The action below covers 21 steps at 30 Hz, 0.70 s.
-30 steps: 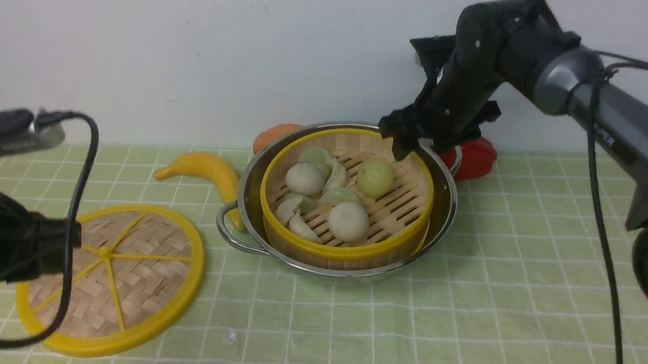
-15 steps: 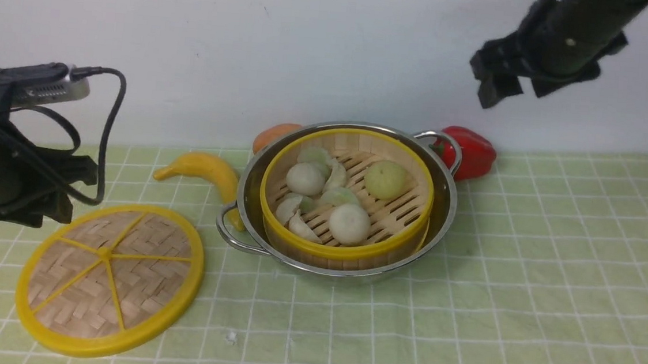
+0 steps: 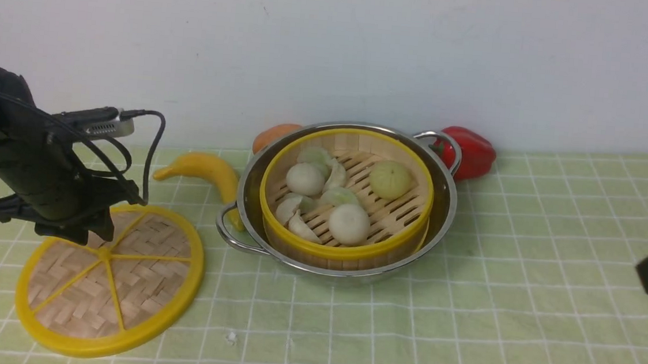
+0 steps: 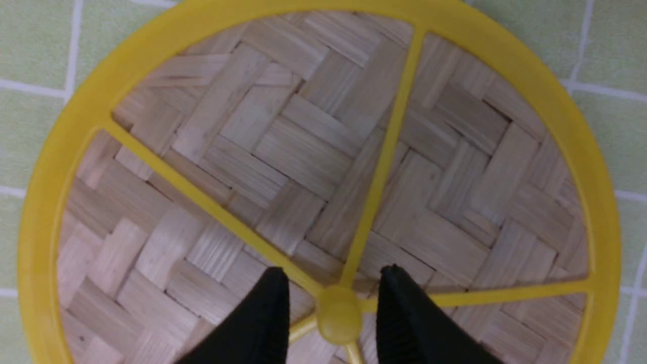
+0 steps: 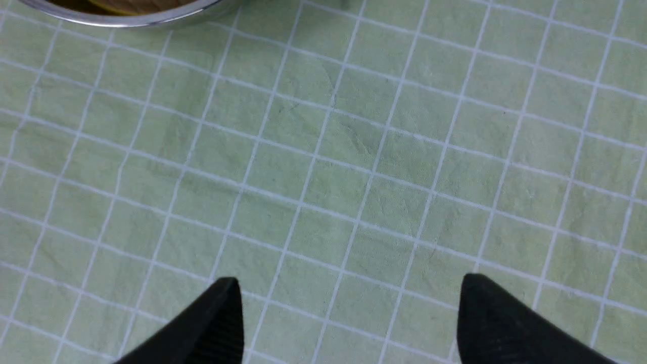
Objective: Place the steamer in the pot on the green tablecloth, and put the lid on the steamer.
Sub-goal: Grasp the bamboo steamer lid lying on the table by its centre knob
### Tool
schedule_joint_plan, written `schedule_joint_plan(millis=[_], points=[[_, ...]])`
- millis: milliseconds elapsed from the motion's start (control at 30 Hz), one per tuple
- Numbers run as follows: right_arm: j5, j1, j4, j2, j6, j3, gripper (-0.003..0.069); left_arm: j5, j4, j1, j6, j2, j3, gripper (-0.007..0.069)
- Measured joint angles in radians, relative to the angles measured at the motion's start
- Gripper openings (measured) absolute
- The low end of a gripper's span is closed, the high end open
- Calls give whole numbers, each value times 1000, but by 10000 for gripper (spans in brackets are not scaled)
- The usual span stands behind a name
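The green tablecloth (image 3: 527,250) covers the whole worktop up to the white wall. On it, near the wall, stands the pot (image 3: 447,215), and the steamer (image 3: 341,251) with its buns and dumplings sits upright inside, with only a narrow ring of steel showing around its yellow rim. So the first part of the task looks done. The second part is not: the lid (image 3: 137,283) lies flat on the cloth, well apart from the pot, on the robot's left.

The left gripper (image 4: 333,283) is low over the lid, its fingers apart, one on each side of the centre knob (image 4: 338,321) and not yet closed on it. The right gripper (image 5: 350,279) is wide apart and empty, above bare cloth at the right edge of the front view.

A banana (image 3: 204,167) lies between the lid and the pot's near handle, so I judge the lid must be lifted above both. A red pepper (image 3: 474,150) and an orange fruit (image 3: 273,134) crowd the wall side. The front and right cloth are free.
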Motion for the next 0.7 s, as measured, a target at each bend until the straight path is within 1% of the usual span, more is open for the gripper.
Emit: schedule_joint_plan(millis=[133,300,367,500,700], points=[[0,0,0,-194,27,19,543,-11,-16,0,1,47,0,242],[0,0,-23,-316,60,20,543,-12,-18,0,1,64,-9,233],[0,0,-37,-338,78,20,543,-11,-28,0,1,66,-10,206],[0,0,-72,-347,100,22,543,11,-43,0,8,66,-16,130],[0,0,-72,-344,103,23,543,41,-51,0,24,66,-19,121]])
